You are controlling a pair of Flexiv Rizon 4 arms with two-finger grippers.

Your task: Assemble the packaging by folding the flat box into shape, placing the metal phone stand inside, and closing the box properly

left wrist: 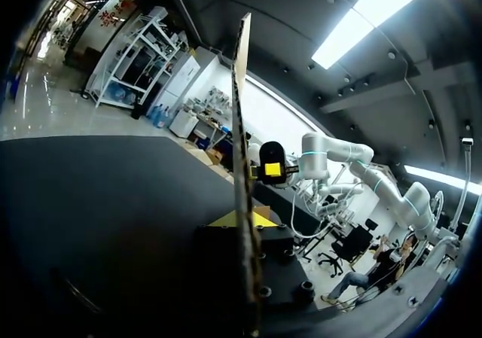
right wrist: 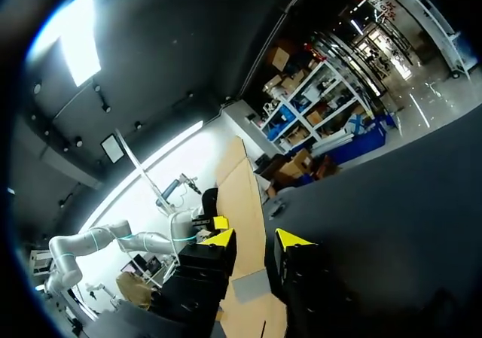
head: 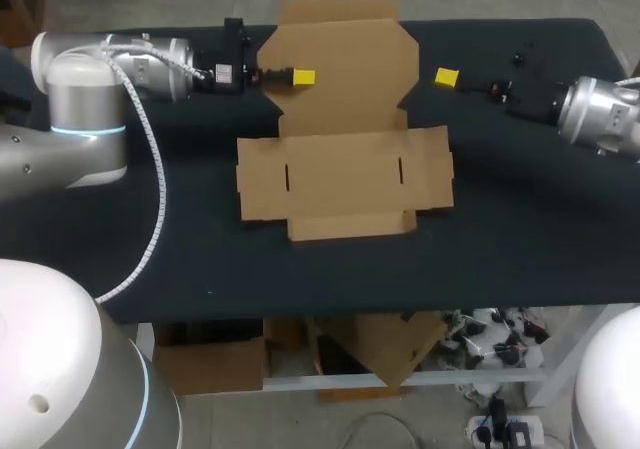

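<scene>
- Held flat above the middle of the table (head: 540,229) by the left pincer, the box (head: 345,174) is not folded yet.
- Its wide part runs left to right across the frame. Its tall part points to the top of the frame.
- The tall part sits between the two pincers, so I think that is the part to fold next.
- The left pincer (head: 303,76) is over the left edge of the tall part, in the upper middle of the frame. In the left wrist view the card shows as a thin edge running right through the pincer's spot. It is pinching the card.
- The right pincer (head: 447,76) is just off the right edge of the tall part, close but not touching. Its fingers (right wrist: 218,239) are spread apart, and the card edge is straight ahead of the gap.
- The left pincer is nearer the box. I think the right pincer would have to slide toward the left of the frame to get the card in its gap.
</scene>
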